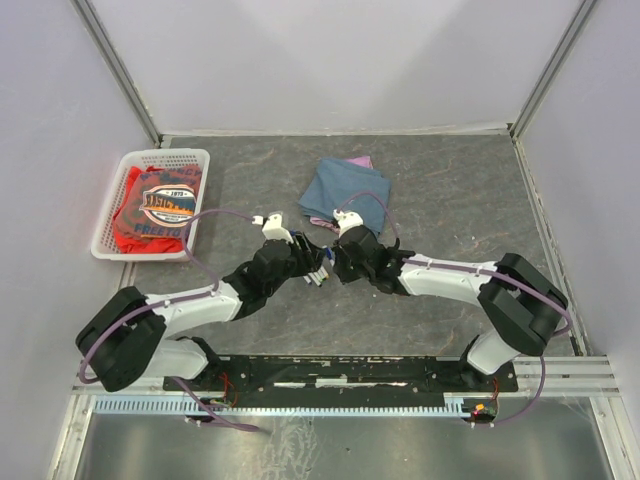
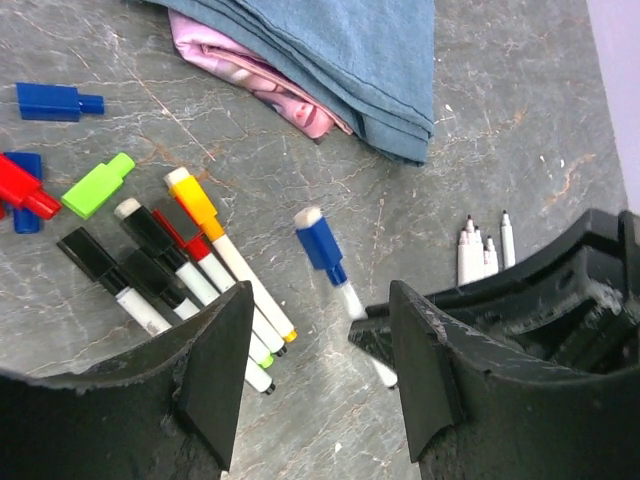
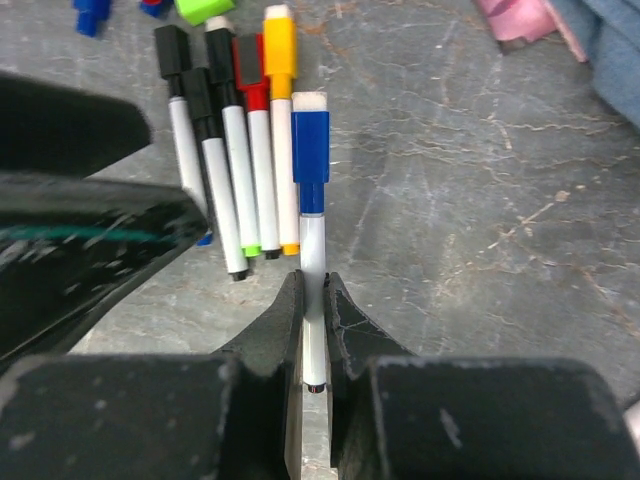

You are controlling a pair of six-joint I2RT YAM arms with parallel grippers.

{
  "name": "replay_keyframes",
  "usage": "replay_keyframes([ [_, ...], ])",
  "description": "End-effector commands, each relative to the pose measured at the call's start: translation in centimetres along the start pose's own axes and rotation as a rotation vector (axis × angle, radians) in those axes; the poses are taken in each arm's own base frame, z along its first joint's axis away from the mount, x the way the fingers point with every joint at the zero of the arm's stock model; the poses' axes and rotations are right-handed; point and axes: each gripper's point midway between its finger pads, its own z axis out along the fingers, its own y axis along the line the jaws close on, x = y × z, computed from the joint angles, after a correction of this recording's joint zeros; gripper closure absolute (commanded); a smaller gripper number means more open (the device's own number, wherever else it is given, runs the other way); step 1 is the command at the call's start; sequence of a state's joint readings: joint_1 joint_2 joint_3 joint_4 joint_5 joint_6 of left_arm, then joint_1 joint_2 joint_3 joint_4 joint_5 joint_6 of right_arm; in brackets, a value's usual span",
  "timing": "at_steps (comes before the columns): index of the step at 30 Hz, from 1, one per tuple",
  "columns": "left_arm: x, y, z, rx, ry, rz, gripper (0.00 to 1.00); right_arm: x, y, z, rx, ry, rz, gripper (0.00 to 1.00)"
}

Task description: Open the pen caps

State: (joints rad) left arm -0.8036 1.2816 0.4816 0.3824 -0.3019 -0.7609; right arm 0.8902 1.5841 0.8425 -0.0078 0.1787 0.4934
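My right gripper point(image 3: 313, 285) is shut on the white barrel of a pen with a blue cap point(image 3: 311, 140), which lies on the grey table. In the left wrist view this pen point(image 2: 322, 243) points toward my open, empty left gripper point(image 2: 320, 350), whose jaws stand wide apart just before the pen's barrel end. A row of capped pens point(image 3: 245, 150) in black, red and yellow lies just left of it. Loose caps lie at the far left: blue point(image 2: 55, 101), green point(image 2: 97, 186), red point(image 2: 25, 190). Several uncapped white pens point(image 2: 482, 250) lie behind the right gripper. In the top view both grippers meet at mid-table point(image 1: 325, 268).
A folded blue cloth point(image 1: 345, 195) over a pink one point(image 2: 250, 70) lies just beyond the pens. A white basket point(image 1: 108, 215) with a red shirt stands at the far left. Grey walls enclose the table.
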Motion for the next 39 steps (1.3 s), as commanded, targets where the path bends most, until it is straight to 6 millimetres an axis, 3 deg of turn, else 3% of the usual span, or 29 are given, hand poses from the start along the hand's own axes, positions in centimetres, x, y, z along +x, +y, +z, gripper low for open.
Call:
replay_keyframes([
  [1,-0.9,-2.8,0.7,0.121,0.007,-0.117,0.36,-2.3,2.8,-1.3,-0.136,-0.092,0.053,0.99],
  [11,-0.8,-2.2,1.3,0.139,0.019,-0.201,0.36,-2.8,4.4,-2.4,-0.236,-0.115,0.087,0.99],
  [27,-1.0,-1.7,1.3,0.158,0.007,-0.269,0.43,-3.1,5.2,-3.1,-0.291,-0.141,0.116,0.99],
  [39,-1.3,-1.8,1.2,0.196,-0.001,-0.331,0.65,-3.2,5.6,-3.4,-0.314,-0.145,0.124,0.99],
])
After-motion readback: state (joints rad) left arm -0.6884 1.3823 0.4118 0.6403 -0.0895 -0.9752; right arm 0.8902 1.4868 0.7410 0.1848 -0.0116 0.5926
